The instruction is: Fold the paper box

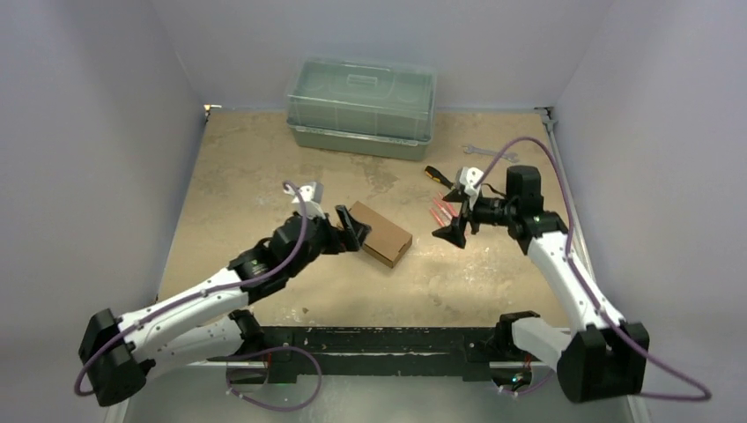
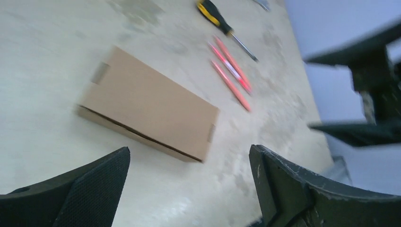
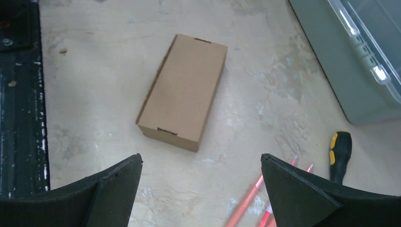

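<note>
Overhead view, bottom to top. Both arms rise from the lower edge of the table (image 1: 255, 167) and lean toward mid-frame.

The left gripper (image 1: 351, 229), left of centre, has its jaws spread wide with nothing between them. The right gripper (image 1: 454, 220), right of centre, also has its jaws wide apart and holds nothing.

The box (image 1: 381, 233) lies between the two grippers at mid-frame. It is a closed brown carton resting flat on the table, just beside the left gripper and farther from the right. The wrist views show it clear of all fingers.

Red pens (image 1: 440, 211) lie just under the right gripper. Above them is a screwdriver (image 1: 438, 176) with a yellow-and-black handle, then a wrench (image 1: 478, 151). A lidded grey-green bin (image 1: 361, 106) stands at the top centre.
</note>
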`<state>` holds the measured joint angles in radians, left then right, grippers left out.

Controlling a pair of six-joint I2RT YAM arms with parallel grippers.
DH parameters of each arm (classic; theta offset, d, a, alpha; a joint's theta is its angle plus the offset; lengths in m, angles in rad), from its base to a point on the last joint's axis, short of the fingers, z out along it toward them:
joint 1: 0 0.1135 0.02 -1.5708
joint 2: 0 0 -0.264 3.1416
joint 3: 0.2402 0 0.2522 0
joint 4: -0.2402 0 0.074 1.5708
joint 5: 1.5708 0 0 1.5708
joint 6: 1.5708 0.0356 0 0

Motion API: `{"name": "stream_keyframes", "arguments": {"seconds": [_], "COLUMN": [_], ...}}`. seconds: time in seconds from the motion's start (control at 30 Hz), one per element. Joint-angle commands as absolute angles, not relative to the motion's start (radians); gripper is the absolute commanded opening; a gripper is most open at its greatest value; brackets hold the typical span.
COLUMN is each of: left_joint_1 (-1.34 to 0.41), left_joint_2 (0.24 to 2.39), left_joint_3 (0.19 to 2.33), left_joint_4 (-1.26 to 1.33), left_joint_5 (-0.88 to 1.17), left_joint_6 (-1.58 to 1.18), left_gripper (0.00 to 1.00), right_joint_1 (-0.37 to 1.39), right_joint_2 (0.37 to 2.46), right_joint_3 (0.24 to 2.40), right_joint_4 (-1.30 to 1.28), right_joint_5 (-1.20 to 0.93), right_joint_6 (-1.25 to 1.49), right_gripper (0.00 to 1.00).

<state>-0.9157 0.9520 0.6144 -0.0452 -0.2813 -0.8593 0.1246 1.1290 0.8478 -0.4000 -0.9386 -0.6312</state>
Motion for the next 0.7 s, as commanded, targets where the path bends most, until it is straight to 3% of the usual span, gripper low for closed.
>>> {"name": "stream_keyframes", "arguments": {"seconds": [0.0, 0.2, 0.37, 0.43, 0.67], "left_joint_1": [-0.737, -0.397, -0.326, -0.308, -0.277], "left_joint_2": [0.865, 1.052, 1.239, 1.279, 1.412], "left_joint_3": [0.625, 0.639, 0.594, 0.572, 0.576], "left_joint_4": [-0.168, -0.023, 0.174, 0.246, 0.358], "left_joint_5": [-0.366, 0.064, 0.289, 0.321, 0.362], "left_joint_6": [-0.618, -0.614, -0.664, -0.690, -0.727], "left_gripper": [0.97, 0.93, 0.89, 0.79, 0.52], "right_joint_1": [0.126, 0.125, 0.125, 0.126, 0.173], "right_joint_2": [0.979, 0.947, 0.969, 0.978, 1.068], "right_joint_3": [0.707, 0.626, 0.629, 0.625, 0.655], "right_joint_4": [-0.295, -0.260, -0.326, -0.327, -0.310], "right_joint_5": [-1.021, -1.046, -1.001, -0.972, -0.864], "right_joint_6": [-0.585, -0.568, -0.724, -0.751, -0.741], "right_gripper": [0.99, 0.99, 0.99, 0.97, 0.60]}}
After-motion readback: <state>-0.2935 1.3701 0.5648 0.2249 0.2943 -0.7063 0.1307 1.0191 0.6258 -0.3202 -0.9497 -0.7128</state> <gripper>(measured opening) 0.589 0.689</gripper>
